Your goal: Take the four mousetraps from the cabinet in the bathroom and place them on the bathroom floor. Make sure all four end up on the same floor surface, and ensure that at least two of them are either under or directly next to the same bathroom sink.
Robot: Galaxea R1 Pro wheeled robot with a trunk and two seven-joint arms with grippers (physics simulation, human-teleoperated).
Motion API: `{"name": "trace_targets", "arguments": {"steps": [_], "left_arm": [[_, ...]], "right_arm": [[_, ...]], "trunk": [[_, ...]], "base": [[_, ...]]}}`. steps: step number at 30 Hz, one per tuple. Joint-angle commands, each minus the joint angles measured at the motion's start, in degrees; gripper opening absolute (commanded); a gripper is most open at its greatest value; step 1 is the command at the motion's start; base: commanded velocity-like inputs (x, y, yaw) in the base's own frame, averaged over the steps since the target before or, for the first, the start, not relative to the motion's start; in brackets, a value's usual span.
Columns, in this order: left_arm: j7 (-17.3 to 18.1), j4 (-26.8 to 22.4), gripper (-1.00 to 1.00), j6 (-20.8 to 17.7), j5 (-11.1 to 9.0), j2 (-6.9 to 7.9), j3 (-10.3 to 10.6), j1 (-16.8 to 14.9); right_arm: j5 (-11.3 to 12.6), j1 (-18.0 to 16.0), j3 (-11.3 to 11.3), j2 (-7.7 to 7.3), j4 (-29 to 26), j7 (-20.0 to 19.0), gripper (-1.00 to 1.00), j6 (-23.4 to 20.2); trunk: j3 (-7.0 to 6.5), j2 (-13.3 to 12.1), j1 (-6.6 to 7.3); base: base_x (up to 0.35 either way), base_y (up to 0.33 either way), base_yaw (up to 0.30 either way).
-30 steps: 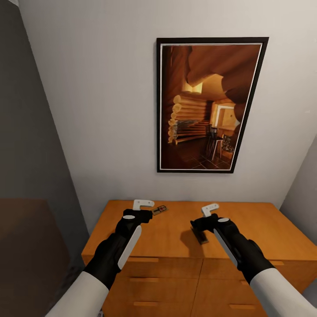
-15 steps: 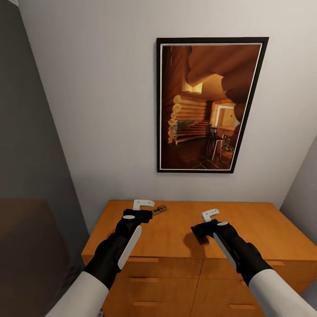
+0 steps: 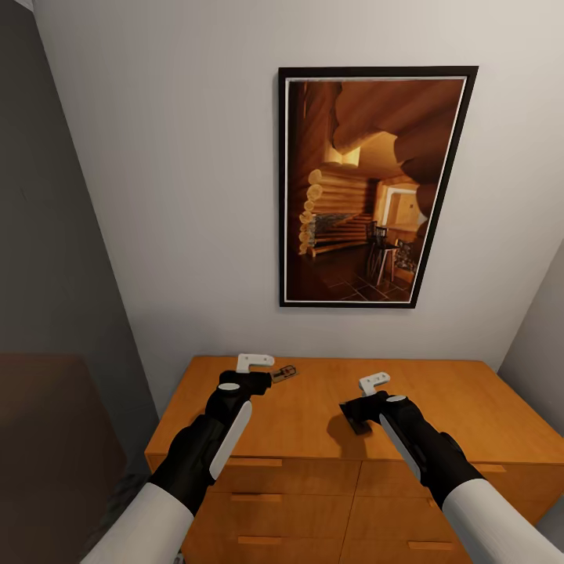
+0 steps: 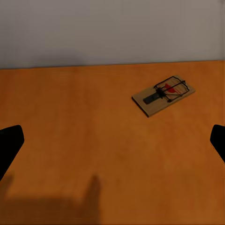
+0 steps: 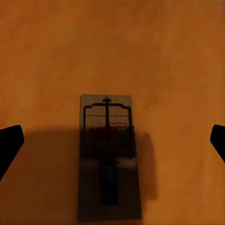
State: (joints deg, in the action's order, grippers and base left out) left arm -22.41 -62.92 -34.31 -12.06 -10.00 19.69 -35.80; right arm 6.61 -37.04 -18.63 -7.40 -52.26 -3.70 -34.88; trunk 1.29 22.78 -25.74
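Observation:
Two mousetraps lie on the orange-brown cabinet (image 3: 470, 399) top. One mousetrap (image 3: 283, 374) sits near the back wall, just right of my left gripper (image 3: 258, 381); the left wrist view shows this mousetrap (image 4: 163, 95) ahead and off to one side of the open left gripper (image 4: 112, 143), whose black fingertips (image 4: 9, 145) stand far apart. The other mousetrap (image 5: 108, 157) lies in shadow directly beneath my right gripper (image 5: 112, 145), centred between its wide-open fingertips (image 5: 10, 140). In the head view the right gripper (image 3: 354, 413) hovers low over the cabinet top and covers that trap.
A large framed picture (image 3: 376, 188) hangs on the white wall behind the cabinet. Drawer fronts with wooden bar handles (image 3: 254, 462) face me below the top. A grey wall and a dark brown surface (image 3: 47, 439) stand to the left.
My right gripper has dropped a little lower over its mousetrap. The left arm has barely moved.

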Motion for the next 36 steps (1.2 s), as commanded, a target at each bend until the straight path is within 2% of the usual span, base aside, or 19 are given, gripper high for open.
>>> {"name": "trace_targets", "arguments": {"steps": [1, 10, 36], "left_arm": [[-0.53, 0.04, 1.0, 0.06, -0.6, 0.0, 0.08, -0.06], [-0.53, 1.82, 1.0, 0.84, -0.66, 0.0, 0.15, -0.06], [-0.53, 2.1, 1.0, 1.0, -0.69, 0.0, 0.17, -0.06]], "right_arm": [[0.57, -0.06, -0.2, -0.07, -0.07, 0.21, 1.0, -0.28], [0.51, -0.06, -0.5, -0.07, 0.04, 0.31, 1.0, -0.51], [0.5, -0.06, -0.53, -0.07, 0.05, 0.39, 1.0, -0.65]], "trunk": [[0.14, 0.14, -0.04], [0.14, 0.14, -0.04], [0.14, 0.14, -0.04]], "base": [[0.0, 0.0, 0.0], [0.0, 0.0, 0.0], [0.0, 0.0, 0.0]]}}
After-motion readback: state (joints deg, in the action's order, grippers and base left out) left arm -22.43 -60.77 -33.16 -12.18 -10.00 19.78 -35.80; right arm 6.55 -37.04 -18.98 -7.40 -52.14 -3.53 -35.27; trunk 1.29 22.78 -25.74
